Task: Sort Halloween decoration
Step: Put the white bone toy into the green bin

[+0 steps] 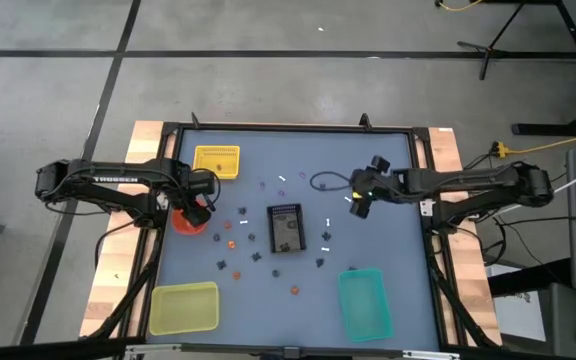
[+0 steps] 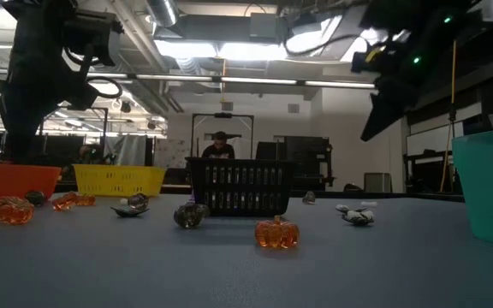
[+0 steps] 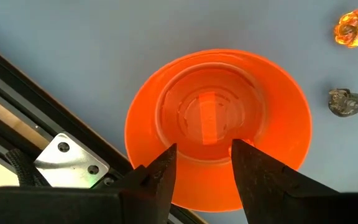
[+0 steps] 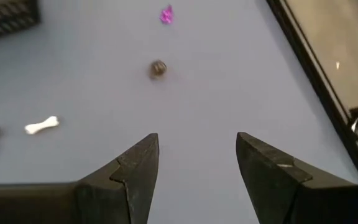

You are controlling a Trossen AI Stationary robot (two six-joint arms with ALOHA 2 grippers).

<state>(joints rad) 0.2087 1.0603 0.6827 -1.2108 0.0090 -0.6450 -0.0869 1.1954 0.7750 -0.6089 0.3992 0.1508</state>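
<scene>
Your left gripper (image 3: 202, 163) hangs open and empty over the orange bowl (image 3: 216, 124). Your right gripper (image 4: 196, 158), also open, hovers above bare table (image 4: 229, 81) near a white bone (image 4: 41, 126).

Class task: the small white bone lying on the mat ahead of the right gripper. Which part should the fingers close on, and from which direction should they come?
Grip the white bone across its narrow middle shaft, coming straight down from above. It lies flat on the mat with knobbed ends wider than the shaft, so fingers closing across the shaft should seat between them. The right gripper is open, with clear mat around the bone.

Orange bowl (image 3: 219, 127) partly hidden behind left gripper (image 3: 204, 163); high-view trinkets (image 1: 268, 248) too small to ID.
</scene>
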